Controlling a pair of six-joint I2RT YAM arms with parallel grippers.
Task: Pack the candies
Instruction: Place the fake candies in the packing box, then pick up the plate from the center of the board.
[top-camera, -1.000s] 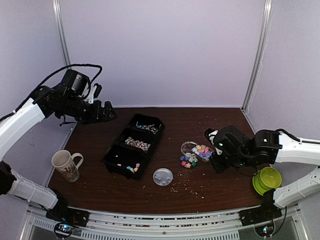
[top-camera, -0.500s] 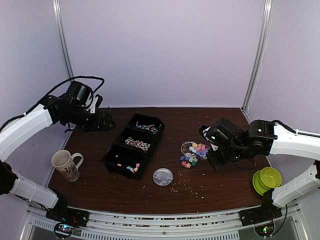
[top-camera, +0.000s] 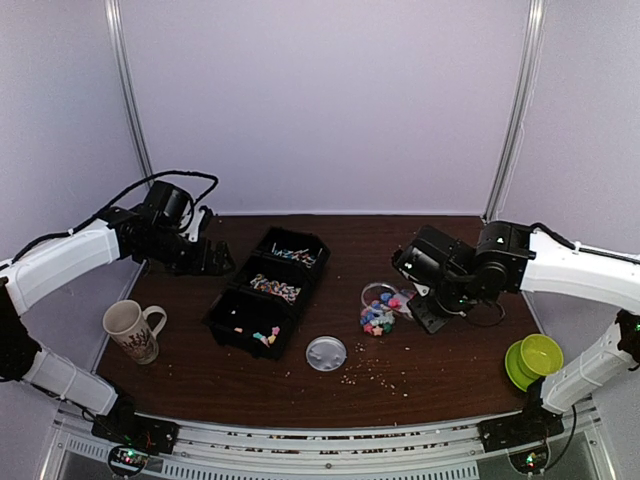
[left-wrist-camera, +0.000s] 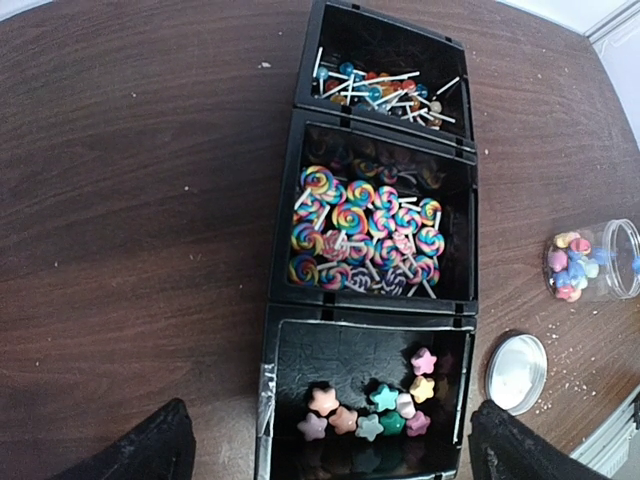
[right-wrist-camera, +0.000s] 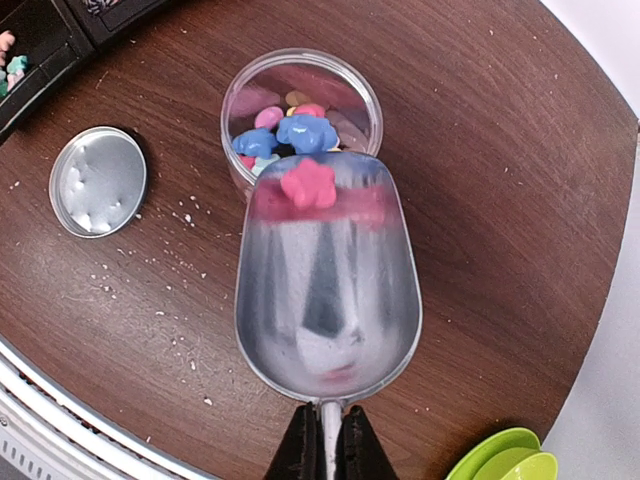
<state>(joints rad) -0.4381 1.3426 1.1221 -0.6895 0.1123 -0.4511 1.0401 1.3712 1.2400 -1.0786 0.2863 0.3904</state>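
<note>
One pink candy remains in the scoop the right gripper clamps; left gripper gapes, lowered.

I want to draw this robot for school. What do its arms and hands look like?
The left arm and right arm both have smooth white shells with chunky black joints. A thin black cable loops above the left one. The left hand and right hand are black, each with two fingers. I can see small white markings on the black parts of the right arm.
</note>
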